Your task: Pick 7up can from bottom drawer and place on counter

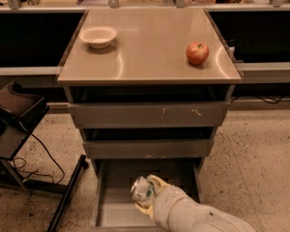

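The 7up can point(142, 190), silver with green marks, is held tilted on its side in my gripper point(149, 195), above the floor of the open bottom drawer point(115, 213). My white arm reaches in from the lower right. The gripper's cream fingers point(157, 181) close around the can. The tan counter point(150, 47) tops the grey cabinet above, well clear of the can.
A white bowl point(98, 36) sits at the counter's back left and a red apple point(197, 53) at its right. Two shallower drawers point(149, 115) stand partly open above the bottom one. A dark chair or stand point(14, 124) with cables is on the floor at left.
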